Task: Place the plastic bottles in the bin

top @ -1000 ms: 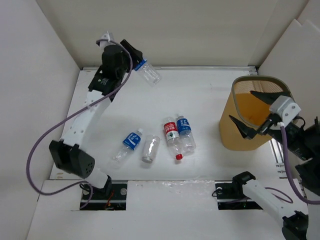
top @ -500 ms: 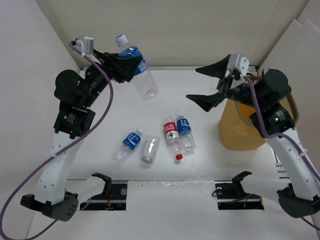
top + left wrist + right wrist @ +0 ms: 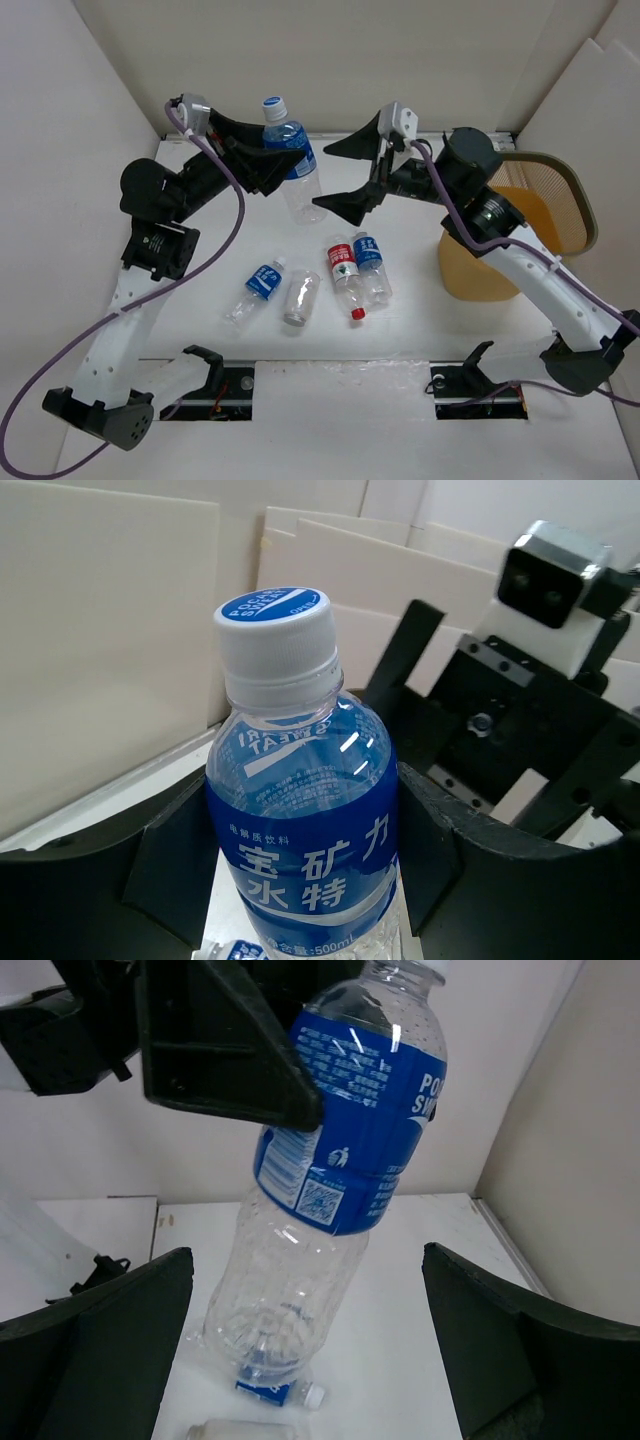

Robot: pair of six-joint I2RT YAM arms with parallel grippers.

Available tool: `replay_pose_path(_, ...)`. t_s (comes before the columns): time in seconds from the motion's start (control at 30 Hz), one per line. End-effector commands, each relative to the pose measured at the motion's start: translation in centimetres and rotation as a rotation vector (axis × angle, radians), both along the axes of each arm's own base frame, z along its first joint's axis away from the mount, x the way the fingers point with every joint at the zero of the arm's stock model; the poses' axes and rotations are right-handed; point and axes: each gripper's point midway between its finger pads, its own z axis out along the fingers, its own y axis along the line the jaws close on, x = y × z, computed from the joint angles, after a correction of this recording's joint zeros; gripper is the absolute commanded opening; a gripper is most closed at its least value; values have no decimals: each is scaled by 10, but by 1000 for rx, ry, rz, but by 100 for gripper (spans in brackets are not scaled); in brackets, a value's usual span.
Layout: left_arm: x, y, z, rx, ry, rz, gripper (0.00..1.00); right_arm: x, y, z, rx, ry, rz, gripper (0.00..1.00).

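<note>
The left hand is clenched on a blue-labelled bottle, gripping it across the label and holding it in the air, white cap uppermost and leaning a little. The left wrist view shows its black fingers pressed against either side of the label. At 3 o'clock from that bottle the right hand is spread wide and grasps nothing. In the right wrist view its two dark prongs sit at the lower corners with the bottle's clear lower half between them, apart from both.

On the surface, at about 6 o'clock from the held bottle, four more lie on their sides: a second blue bottle, an unlabelled bottle just beside it, and a red-labelled bottle touching a third blue bottle. The bin stands at the surface's 3 o'clock edge, well apart from the lying bottles.
</note>
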Motion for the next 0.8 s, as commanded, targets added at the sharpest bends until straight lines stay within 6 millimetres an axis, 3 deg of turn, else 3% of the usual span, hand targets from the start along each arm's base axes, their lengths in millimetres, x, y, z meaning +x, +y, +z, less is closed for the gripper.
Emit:
replay_pose_path(0.0, -34, 4, 29, -42, -164, -56, 0, -2, 16, 17, 78, -21, 15, 100)
replay_pose_path(0.17, -38, 3, 25, -41, -172, -78, 0, 0, 43, 5, 69, 16, 59, 100)
replay_pose_path(0.3, -42, 3, 26, -42, -190, -85, 0, 2, 53, -1, 64, 44, 73, 97)
replay_pose_path(0.33, -42, 3, 26, -42, -190, -85, 0, 4, 55, -1, 74, 47, 76, 81)
replay_pose_path(0.4, -39, 3, 23, -45, -179, -75, 0, 4, 56, 1, 88, 49, 79, 63)
replay_pose_path(0.43, -38, 3, 21, -42, -170, -75, 0, 4, 56, 1, 97, 52, 82, 47)
replay_pose_path(0.47, -37, 4, 22, -47, -168, -66, 7, 4, 56, 3, 104, 45, 82, 20)
replay_pose_path(0.5, -34, 4, 19, -46, -149, -58, 23, 4, 56, 3, 104, 45, 82, 8)
replay_pose_path(0.53, -29, 5, 16, -47, -121, -40, 47, 1, 53, 8, 111, 38, 83, 1)
replay_pose_path(0.57, -20, 10, 18, -74, -94, 9, 99, 8, 51, 8, 116, 41, 55, 0)
replay_pose_path(0.63, -17, 18, 20, -106, -62, 64, 100, 12, 33, 14, 127, 33, 14, 0)
replay_pose_path(0.67, -3, 26, 15, -119, 4, 140, 100, 28, 17, 12, 111, 36, -42, 0)
replay_pose_path(0.73, 3, 37, 20, -136, 51, 214, 100, 49, -9, 5, 84, 30, -145, 0)
replay_pose_path(0.77, 14, 39, 5, -107, 138, 256, 100, 50, -30, 14, 88, 8, -197, 0)
